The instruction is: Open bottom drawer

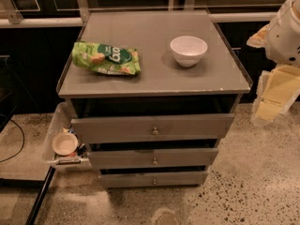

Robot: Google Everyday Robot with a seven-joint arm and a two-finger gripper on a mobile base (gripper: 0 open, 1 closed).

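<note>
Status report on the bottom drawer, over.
End effector at far right, off the cabinet. Bottom drawer untouched. Nothing blocking its front.

The bottom drawer (pixel 131 179), the slimmest of three grey wooden fronts, sat lowest in the stack, just above the speckled floor (pixel 243 186), level and facing the camera, a small round metal knob (pixel 154 181) at its centre. A dark gap ran along its top edge. The gripper (pixel 275 96) hung well apart at the right.
</note>
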